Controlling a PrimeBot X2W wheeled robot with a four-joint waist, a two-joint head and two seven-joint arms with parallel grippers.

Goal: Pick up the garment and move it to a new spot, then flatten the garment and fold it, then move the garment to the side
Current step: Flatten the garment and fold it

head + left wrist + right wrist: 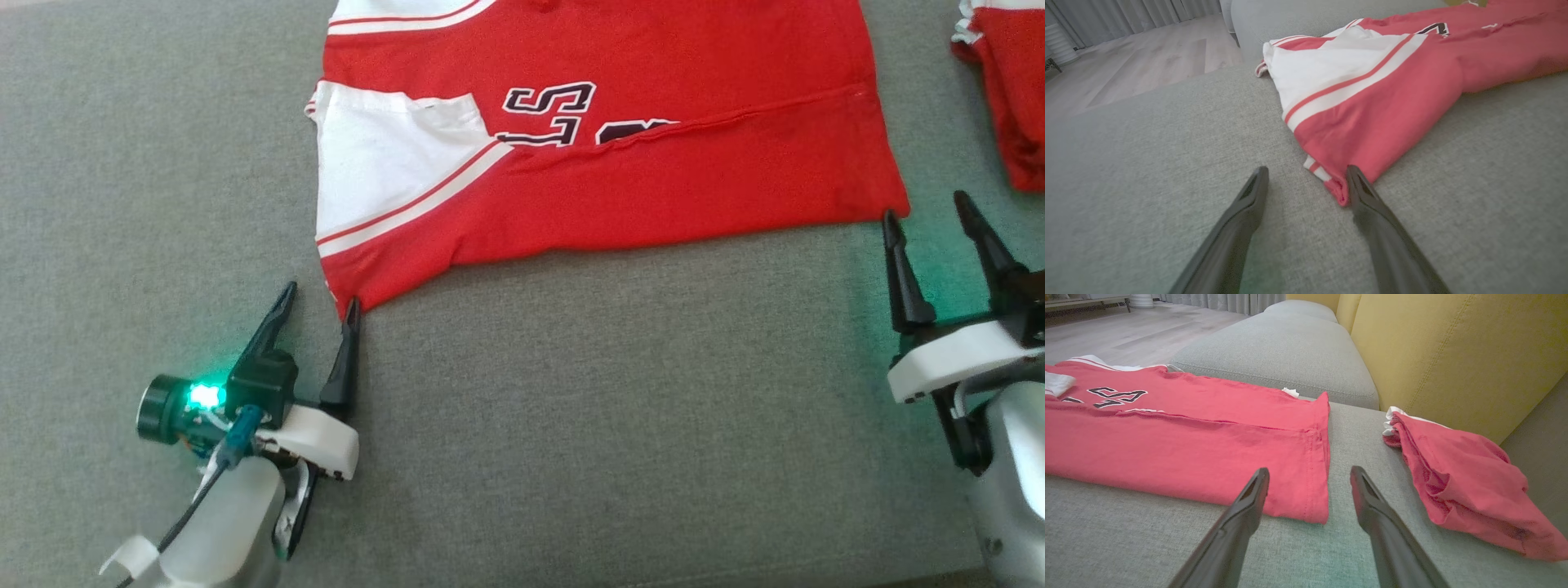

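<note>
The garment (pixel 637 163) is a red and white jersey with dark lettering, lying folded lengthwise on the grey sofa seat. My left gripper (pixel 320 300) stands open just short of its near left corner (pixel 1341 192), one finger tip touching the hem. My right gripper (pixel 927 204) is open at the near right corner (pixel 1316 506), with nothing between its fingers. The left wrist view has the white sleeve panel (pixel 1323 69) spread beyond the corner.
A second red garment (pixel 1461 482) lies crumpled to the right, close to my right gripper (pixel 1309 473). A yellow backrest (pixel 1453 347) rises behind it. Another grey cushion (pixel 1286 347) and wooden floor (pixel 1139 61) lie beyond the seat (pixel 571 425).
</note>
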